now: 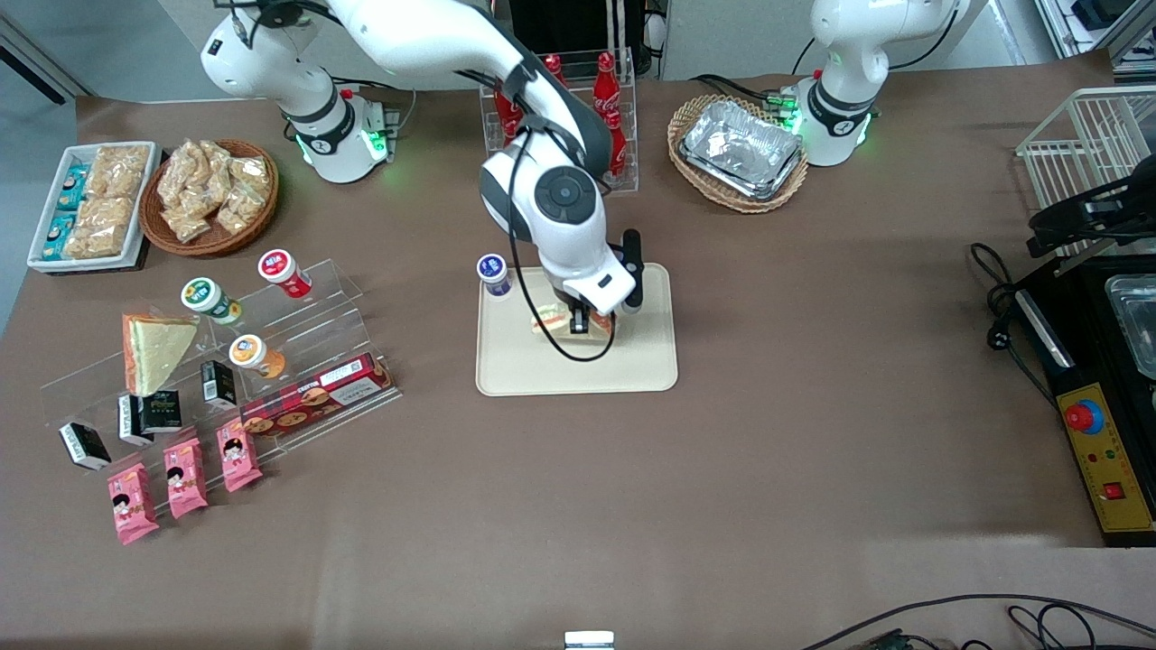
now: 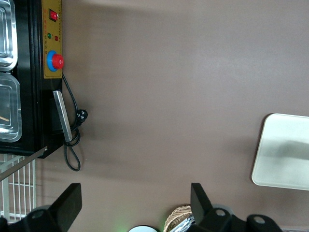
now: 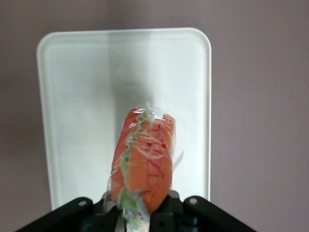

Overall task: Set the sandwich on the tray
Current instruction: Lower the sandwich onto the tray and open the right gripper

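- From the front, the working arm's claw (image 1: 585, 318) hung over the cream tray (image 1: 632, 370) in the middle of the desk (image 1: 813, 433), and the sandwich (image 1: 555, 318) showed just under the wrist, its striped filling peeking out. Whether the wedge was already touching the tray floor or a little above it, I could not tell from there. A small blue-lidded cup (image 1: 492, 271) stood at the tray's farther corner, and the other pale sandwich (image 1: 153, 348) sat on the clear display rack (image 1: 298, 361), well off toward the working arm's end.
- The parked arm's wrist camera showed only a corner of the tray (image 2: 282, 154) on the brown desk; that visible corner carried nothing.
- From the working wrist, the claw (image 3: 140, 212) was clenched on the wrapped sandwich (image 3: 145, 164), which stood on its edge over the tray (image 3: 77, 96).
- By my reckoning the fetching and carrying were done; what remained was to settle the wedge onto the tray, let go, and lift clear.
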